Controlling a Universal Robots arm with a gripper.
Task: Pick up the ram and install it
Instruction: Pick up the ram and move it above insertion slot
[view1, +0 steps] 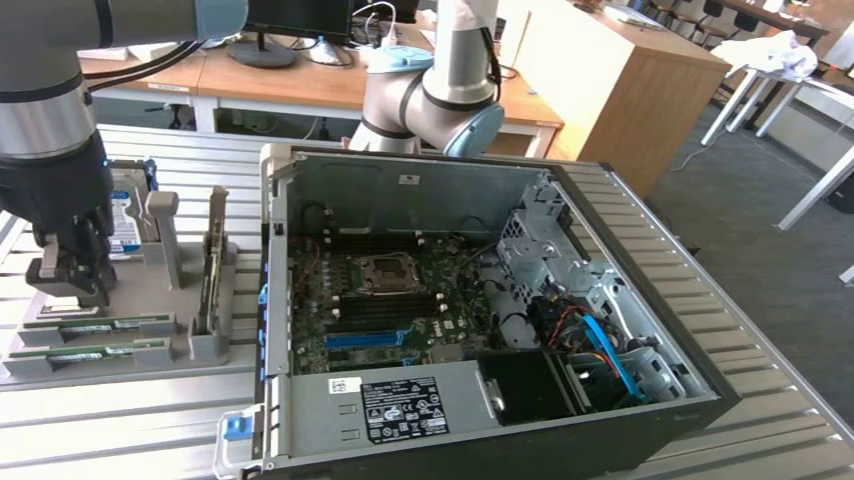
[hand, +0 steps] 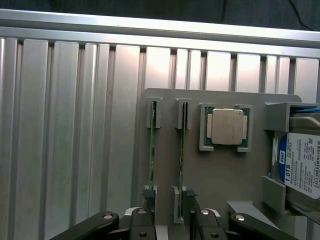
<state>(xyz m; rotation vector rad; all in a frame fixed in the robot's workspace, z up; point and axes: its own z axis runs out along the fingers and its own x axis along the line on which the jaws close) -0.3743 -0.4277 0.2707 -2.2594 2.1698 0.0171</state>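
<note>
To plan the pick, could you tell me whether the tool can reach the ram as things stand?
Probably yes: the open tool hangs just above the ram in its holder, and nothing lies over the stick.

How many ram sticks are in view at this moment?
2. The far ram and the near ram lie side by side in the gray holder, at the exterior view's left. Others inside the case may be hidden.

a ribbed metal tabletop (view1: 134, 430) carries an open pc case (view1: 721, 400), motherboard (view1: 387, 300) and power supply (view1: 387, 405) showing, and just beside it a grey holder (hand: 220, 180) with a square processor (hand: 226, 126) and a labelled hard drive (hand: 302, 165); wooden desks (view1: 627, 80) stand behind.
</note>
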